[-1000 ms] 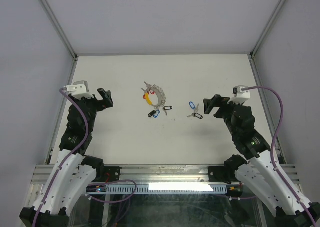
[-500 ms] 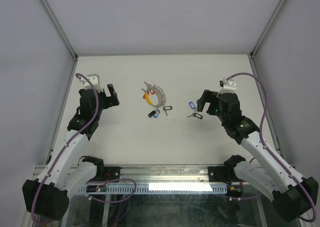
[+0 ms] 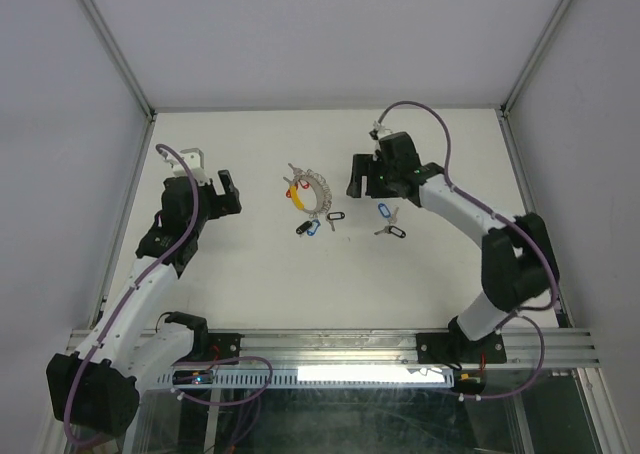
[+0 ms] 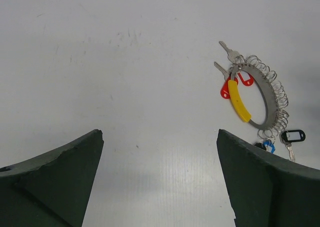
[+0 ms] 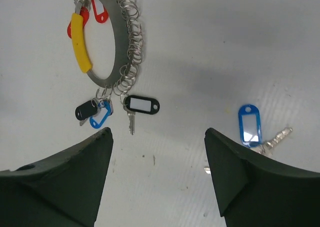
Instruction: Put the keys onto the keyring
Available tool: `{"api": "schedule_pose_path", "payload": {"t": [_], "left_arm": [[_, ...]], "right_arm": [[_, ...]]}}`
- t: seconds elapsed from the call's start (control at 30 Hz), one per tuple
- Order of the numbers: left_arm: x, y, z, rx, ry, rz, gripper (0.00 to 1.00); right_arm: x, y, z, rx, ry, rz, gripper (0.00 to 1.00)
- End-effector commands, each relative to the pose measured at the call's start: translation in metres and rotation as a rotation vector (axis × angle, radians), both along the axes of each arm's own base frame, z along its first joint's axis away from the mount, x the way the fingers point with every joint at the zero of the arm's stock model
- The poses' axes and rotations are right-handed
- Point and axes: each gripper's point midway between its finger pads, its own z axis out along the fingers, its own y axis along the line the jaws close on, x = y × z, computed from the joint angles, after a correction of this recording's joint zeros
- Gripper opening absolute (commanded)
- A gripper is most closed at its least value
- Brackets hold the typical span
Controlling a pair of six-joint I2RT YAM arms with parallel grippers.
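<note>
The left gripper hovered centre-left, jaws spread wide, nothing held. The right gripper, open less wide and empty, sat just right of the keyring at mid-frame. A blue-tagged key and a black-tagged key lay loose, lower right of it.

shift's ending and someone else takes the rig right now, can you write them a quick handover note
The left claw is open and empty, off to the left of the keyring.
The right claw is open and empty, hovering just right of the keyring.
Done: several hung keys with red, black or blue tags appear to be on the ring already.
Left: the blue-tagged key and the black-tagged key lie loose to the right of the ring, neither gripped yet.
</note>
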Motion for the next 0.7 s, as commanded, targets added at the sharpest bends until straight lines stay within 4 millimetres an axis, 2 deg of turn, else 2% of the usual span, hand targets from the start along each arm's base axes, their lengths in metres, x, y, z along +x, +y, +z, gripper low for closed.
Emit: {"api": "schedule_pose_path", "payload": {"t": [0.0, 0.2, 0.43, 0.5, 0.57, 0.67], "left_arm": [[0.006, -0.006, 0.021, -0.027, -0.043, -0.036, 0.93], [0.008, -0.009, 0.015, -0.028, -0.022, -0.056, 0.9], [0.009, -0.015, 0.014, -0.039, -0.013, -0.094, 0.88], [0.008, -0.02, 0.015, -0.041, -0.02, -0.129, 0.9], [0.007, -0.02, 0.016, -0.04, -0.029, -0.134, 0.99], [0.005, -0.018, 0.018, -0.037, -0.041, -0.127, 0.99]], "right_arm": [[0.024, 0.045, -0.011, 0.058, 0.053, 0.128, 0.75], [0.051, 0.077, -0.034, 0.055, 0.078, 0.168, 0.73], [0.082, 0.1, -0.053, 0.054, 0.08, 0.223, 0.73], [0.089, 0.104, -0.057, 0.056, 0.075, 0.231, 0.73], [0.097, 0.107, -0.062, 0.048, 0.068, 0.238, 0.73], [0.108, 0.114, -0.073, 0.037, 0.067, 0.26, 0.71]]}}
